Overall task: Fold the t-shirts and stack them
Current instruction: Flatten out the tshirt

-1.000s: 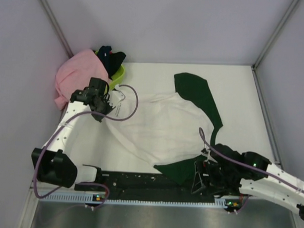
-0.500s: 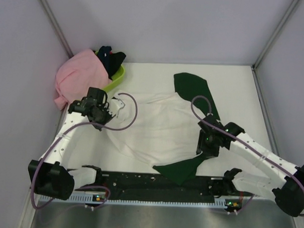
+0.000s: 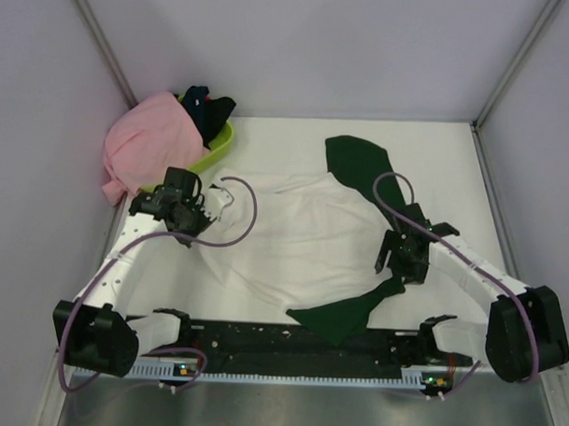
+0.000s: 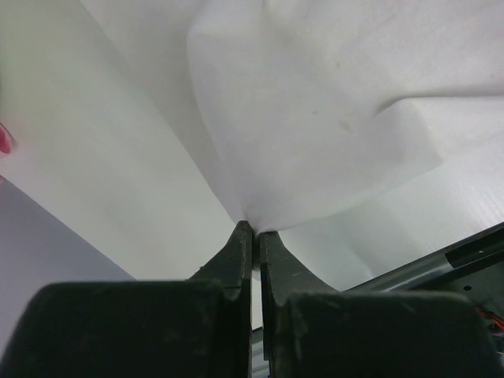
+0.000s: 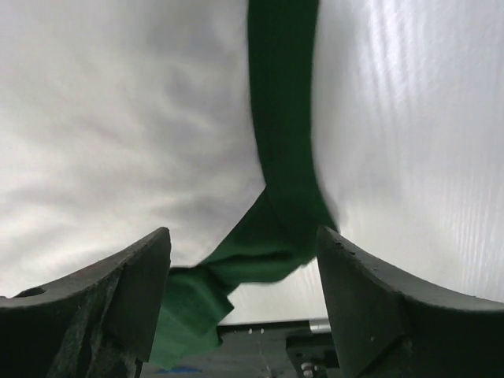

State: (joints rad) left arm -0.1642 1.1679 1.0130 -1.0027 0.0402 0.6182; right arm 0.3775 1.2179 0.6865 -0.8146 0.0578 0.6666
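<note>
The white t-shirt (image 3: 293,232) with dark green sleeves (image 3: 365,174) lies spread over the middle of the table; its near sleeve (image 3: 342,313) trails toward the front edge. My left gripper (image 3: 199,210) is shut on the shirt's left edge, and the white cloth (image 4: 315,110) is pinched between the jaws (image 4: 253,228). My right gripper (image 3: 395,264) is open above the green sleeve strip (image 5: 279,157) at the shirt's right side and holds nothing. A pink t-shirt (image 3: 147,147) hangs over the basket at the far left, with dark shirts (image 3: 206,107) inside it.
A lime-green basket (image 3: 217,145) stands in the far left corner. Grey walls close in the table on the left, back and right. A black rail (image 3: 280,339) with the arm bases runs along the near edge.
My right arm has swung up from the near right edge to above the shirt's right side, jaws open. My left gripper has kept its hold and shifted slightly.
</note>
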